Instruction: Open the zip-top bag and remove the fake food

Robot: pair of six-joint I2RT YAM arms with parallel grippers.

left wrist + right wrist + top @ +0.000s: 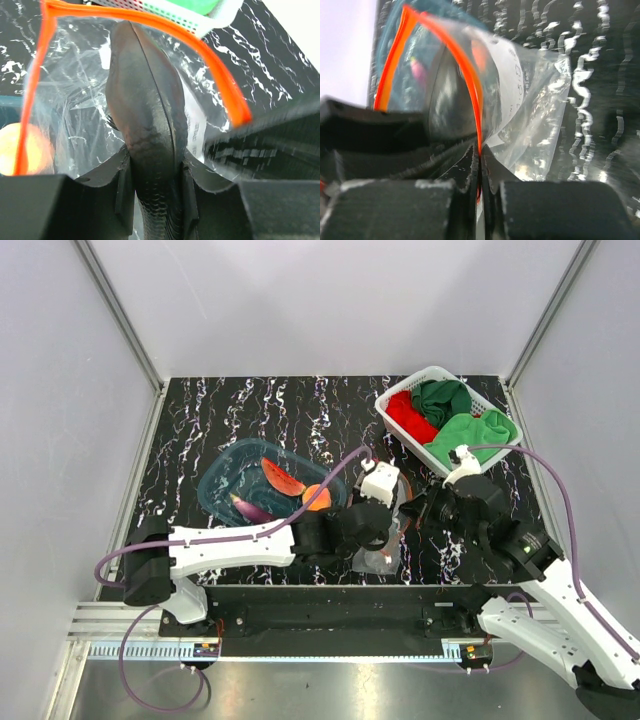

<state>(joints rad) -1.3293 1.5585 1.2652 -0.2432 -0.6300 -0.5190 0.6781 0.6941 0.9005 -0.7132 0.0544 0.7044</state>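
The left claw (385, 525) is reaching in from 8 o'clock across the counter (220, 410) in the overhead view, and the right claw (413, 518) is meeting it from 4 o'clock. Their tips are sitting just beside each other over the zip-top bag (378, 558), which is held up by the right claw near the counter's 6 o'clock edge. A blue tub (222, 478) is sitting at 9 o'clock of the bag, holding a watermelon slice (282, 480) and a purple eggplant (250, 508), with an orange-peach fruit (318, 497) at its 3 o'clock rim. A white basket (432, 371) of cloths is standing at 1 o'clock.

In the left wrist view, the left claw is clamping a dark glossy piece (145, 110) between its fingers. The piece is pointing toward 12 o'clock within the gaping loop of the zip strip (212, 67). The orange-peach fruit is showing blurred through the film at 9 o'clock.

In the right wrist view, the right claw is pinching together on the zip strip at 6 o'clock, with the clear film and its white label (512, 85) spreading toward 3 o'clock.
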